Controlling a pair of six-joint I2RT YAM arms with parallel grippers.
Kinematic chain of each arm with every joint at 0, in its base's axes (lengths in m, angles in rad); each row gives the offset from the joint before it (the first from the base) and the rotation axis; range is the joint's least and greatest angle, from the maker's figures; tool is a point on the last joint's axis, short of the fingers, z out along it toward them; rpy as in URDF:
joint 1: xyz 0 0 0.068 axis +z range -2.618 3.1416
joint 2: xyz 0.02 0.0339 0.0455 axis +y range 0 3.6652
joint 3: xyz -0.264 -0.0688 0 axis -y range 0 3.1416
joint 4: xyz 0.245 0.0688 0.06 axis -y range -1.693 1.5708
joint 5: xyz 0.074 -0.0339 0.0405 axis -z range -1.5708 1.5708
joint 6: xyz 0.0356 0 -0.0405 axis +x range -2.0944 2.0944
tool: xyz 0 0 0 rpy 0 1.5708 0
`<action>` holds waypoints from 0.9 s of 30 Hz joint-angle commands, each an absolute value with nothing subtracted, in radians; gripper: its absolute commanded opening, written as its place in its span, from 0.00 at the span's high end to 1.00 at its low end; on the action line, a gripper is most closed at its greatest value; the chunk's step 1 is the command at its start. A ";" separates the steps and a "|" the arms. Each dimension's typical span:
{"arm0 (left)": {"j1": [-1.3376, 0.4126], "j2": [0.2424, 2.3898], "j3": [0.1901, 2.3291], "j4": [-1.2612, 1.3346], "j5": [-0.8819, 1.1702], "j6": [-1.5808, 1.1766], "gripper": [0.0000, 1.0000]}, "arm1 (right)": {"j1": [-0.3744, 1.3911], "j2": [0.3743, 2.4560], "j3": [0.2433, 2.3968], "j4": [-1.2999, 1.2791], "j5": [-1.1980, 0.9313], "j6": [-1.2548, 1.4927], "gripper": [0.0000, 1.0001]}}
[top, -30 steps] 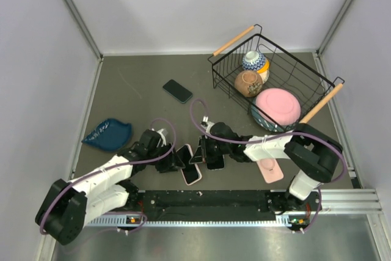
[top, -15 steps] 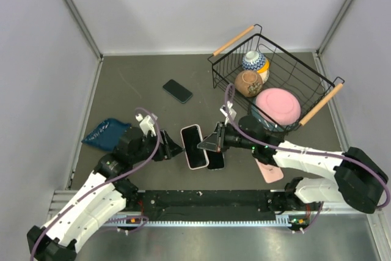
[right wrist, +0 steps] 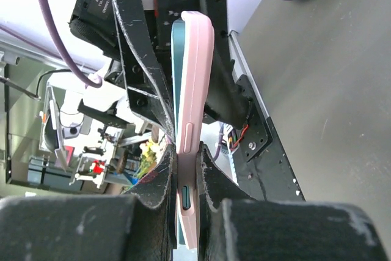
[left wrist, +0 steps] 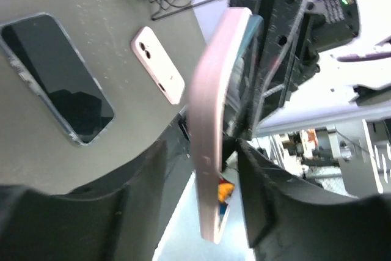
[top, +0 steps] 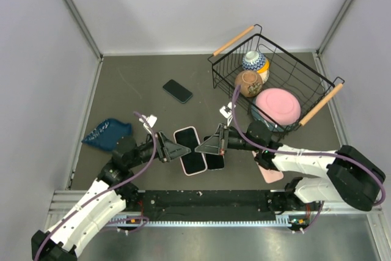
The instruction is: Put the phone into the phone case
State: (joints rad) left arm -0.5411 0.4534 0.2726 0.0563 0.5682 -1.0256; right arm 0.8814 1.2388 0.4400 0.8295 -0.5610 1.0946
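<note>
- Pink on the outside, teal within: looks from the right wrist view like the phone case with the phone lying flat against its inner face, seated or very nearly so
- Hangs clear of the table near the front middle, slung between the two arms, dark screen facing up in the top view; presumably kept in the air for squeezing both long sides at once
- Pinched hard at one long side by the right gripper, both fingers flat against the sandwich of case and phone with no gap visible; reads as a press to snap the rim over the phone's edge
- Straddled at the opposite long side by the left gripper, with the case run deep between its fingers; shows a sliver of background beside one finger in its own view, yet looks snug from the right wrist, so cannot tell whether clamped or merely bracing
- Judged as the seating step, late in the task; corners not checkable from these edge-on views
- Risks a twist or a pop-out on an uneven release; calls for even pressure at both long sides and a gentle set-down
- Left lying on the table, apart from the held pair: a second dark phone just below the right gripper, a spare pink case further right, a black phone well back
</note>
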 commanded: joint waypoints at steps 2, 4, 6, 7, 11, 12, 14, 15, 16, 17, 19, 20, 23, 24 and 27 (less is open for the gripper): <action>-0.541 0.437 0.268 0.204 0.600 -1.071 0.69 | 0.891 1.250 0.457 1.069 -0.620 1.158 0.95; -0.541 0.433 0.262 0.206 0.591 -1.072 0.84 | 0.891 1.243 0.446 1.040 -0.621 1.152 0.81; -0.541 0.436 0.253 0.219 0.583 -1.086 0.95 | 0.891 1.218 0.428 1.026 -0.623 1.137 0.70; -0.541 0.440 0.247 0.239 0.581 -1.092 1.00 | 0.893 1.207 0.405 1.022 -0.635 1.131 0.63; -0.541 0.463 0.244 0.285 0.587 -1.108 1.00 | 0.905 1.154 0.342 0.959 -0.638 1.089 0.51; -0.541 0.468 0.245 0.293 0.588 -1.109 1.00 | 0.910 1.131 0.334 0.948 -0.634 1.080 0.50; -0.541 0.477 0.245 0.317 0.589 -1.115 1.00 | 0.934 1.106 0.325 0.904 -0.614 1.046 0.47; -0.541 0.477 0.248 0.322 0.592 -1.120 1.00 | 0.946 1.086 0.328 0.825 -0.600 1.031 0.46; -0.541 0.477 0.250 0.330 0.592 -1.120 1.00 | 0.954 1.075 0.343 0.780 -0.565 1.016 0.45; -0.541 0.477 0.253 0.331 0.597 -1.118 1.00 | 0.977 1.069 0.353 0.744 -0.548 0.982 0.44; -0.541 0.476 0.256 0.324 0.592 -1.115 1.00 | 0.992 1.066 0.379 0.674 -0.522 0.965 0.43; -0.541 0.472 0.255 0.324 0.585 -1.114 1.00 | 0.999 1.069 0.385 0.666 -0.522 0.969 0.43; -0.541 0.469 0.235 0.357 0.572 -1.127 1.00 | 1.003 1.072 0.394 0.650 -0.514 0.991 0.47; -0.541 0.469 0.230 0.362 0.566 -1.127 1.00 | 1.005 1.069 0.391 0.650 -0.493 0.999 0.53; -0.540 0.480 0.261 0.318 0.537 -1.033 1.00 | 1.005 1.037 0.380 0.617 -0.422 1.025 0.90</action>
State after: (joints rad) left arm -0.5476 0.4824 0.2333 0.2314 0.6086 -1.1217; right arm 0.9878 1.0855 0.3481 0.6369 -0.4950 1.0061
